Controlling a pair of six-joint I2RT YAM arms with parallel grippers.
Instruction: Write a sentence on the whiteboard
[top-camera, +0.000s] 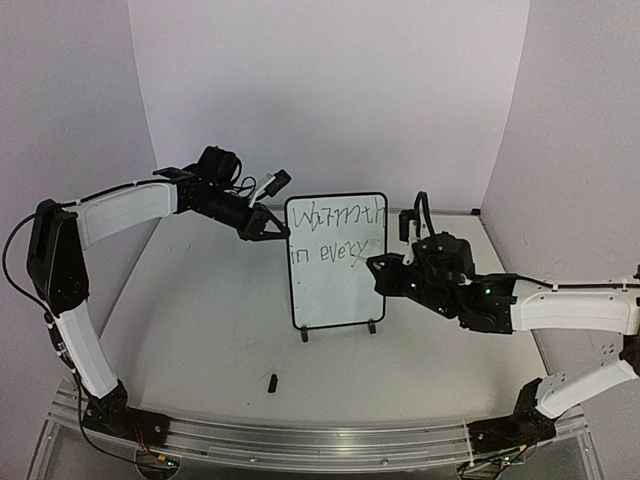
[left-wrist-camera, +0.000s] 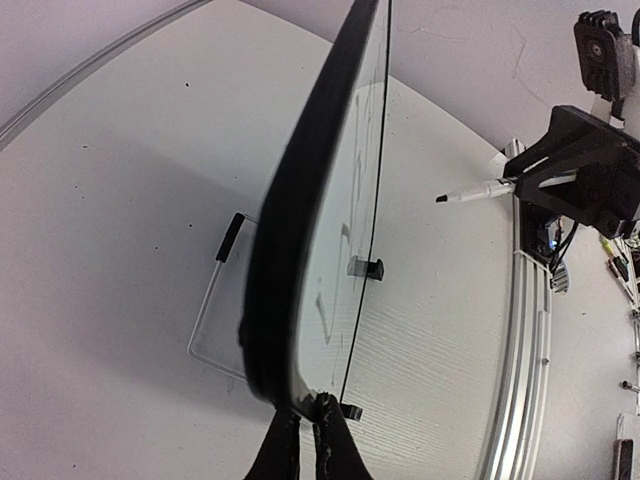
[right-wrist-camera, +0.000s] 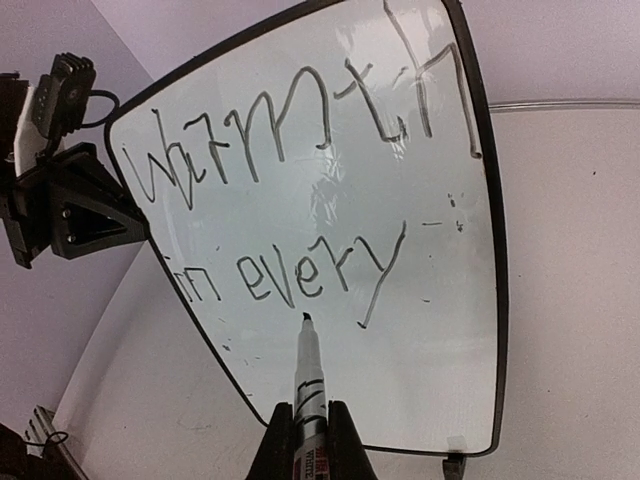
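The whiteboard (top-camera: 335, 290) stands upright on two small black feet at mid-table. The sentence (top-camera: 335, 215) reads "Warmth" on the top line and "in every" below; the lower part of the board is blank. My left gripper (top-camera: 275, 228) is shut on the whiteboard's left edge, seen edge-on in the left wrist view (left-wrist-camera: 300, 220), with the gripper (left-wrist-camera: 303, 425) pinching the frame. My right gripper (right-wrist-camera: 308, 420) is shut on a white marker (right-wrist-camera: 307, 370). Its tip points at the board (right-wrist-camera: 420, 340) just below "every" (right-wrist-camera: 310, 275). In the left wrist view the marker (left-wrist-camera: 475, 190) stands a little off the surface.
A small black marker cap (top-camera: 272, 382) lies on the table in front of the board. An aluminium rail (top-camera: 320, 435) runs along the near edge. Pale walls close in the back and sides.
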